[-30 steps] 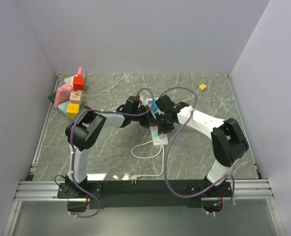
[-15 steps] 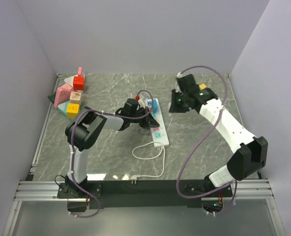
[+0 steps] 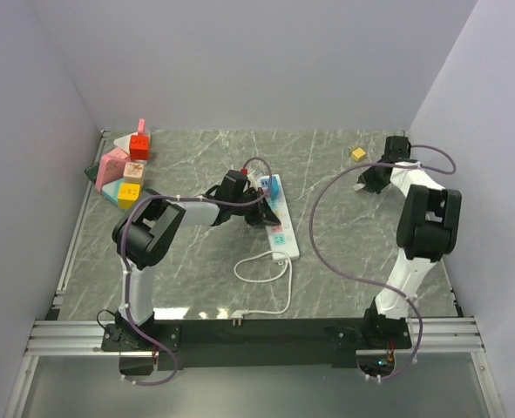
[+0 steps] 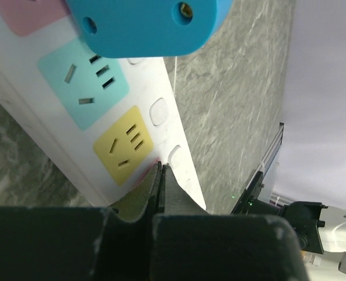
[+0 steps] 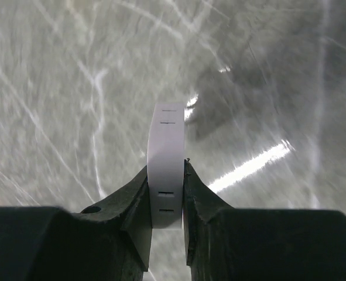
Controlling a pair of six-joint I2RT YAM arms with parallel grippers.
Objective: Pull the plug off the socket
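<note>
Extraction done: right fingers, clenched on the white plug, have carried it from the power strip to the desk's far right; left fingers, closed empty, rest against the strip.

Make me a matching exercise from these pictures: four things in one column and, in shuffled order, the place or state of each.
Things
1. left claw
2. right claw
3. yellow cube
4. power strip

Places and states
A. lies loose near the far right corner of the table
B. shut on a white plug
C. lies mid-table, showing coloured sockets
D. shut and empty, tips over the strip's middle

Pairs: 1-D, 2-B, 3-A, 4-C
</note>
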